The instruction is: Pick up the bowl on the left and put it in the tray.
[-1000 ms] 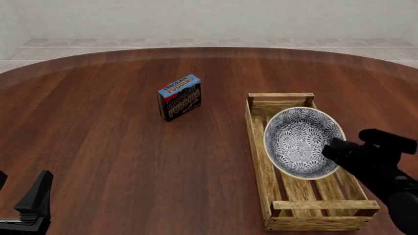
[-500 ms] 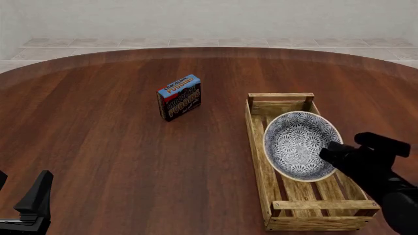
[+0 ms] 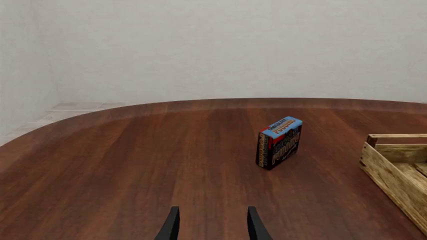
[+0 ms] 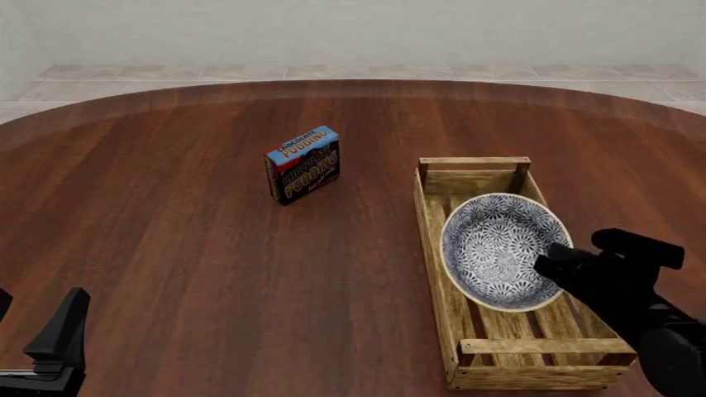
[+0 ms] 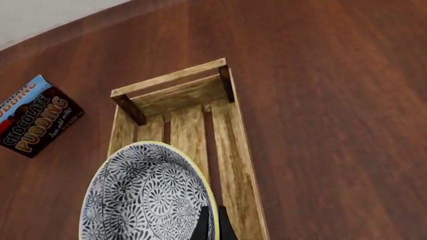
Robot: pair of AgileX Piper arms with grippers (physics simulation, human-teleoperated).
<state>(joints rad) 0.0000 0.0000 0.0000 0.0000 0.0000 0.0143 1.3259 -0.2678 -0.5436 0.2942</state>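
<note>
The bowl (image 4: 494, 248), white with a dense blue floral pattern, hangs tilted inside the tray (image 4: 435, 266), a long light-wood slatted crate on the right side of the table. My right gripper (image 4: 551, 267) is shut on the bowl's near right rim. In the right wrist view the bowl (image 5: 143, 195) fills the lower part of the picture, with the thin fingers of the right gripper (image 5: 212, 226) pinching its rim above the tray (image 5: 170, 78). Whether the bowl rests on the slats I cannot tell. My left gripper (image 4: 39, 299) stands open at the near left corner, empty (image 3: 212, 220).
A small chocolate pudding box (image 4: 302, 164) stands upright left of the tray's far end, also seen from both wrists (image 3: 280, 141) (image 5: 37, 117). The tray's far corner (image 3: 390, 165) shows at the edge of the left wrist view. The table is round, dark wood.
My right gripper has sunk with the bowl, carrying it lower into the tray and slightly toward the left. The left arm has stayed still.
</note>
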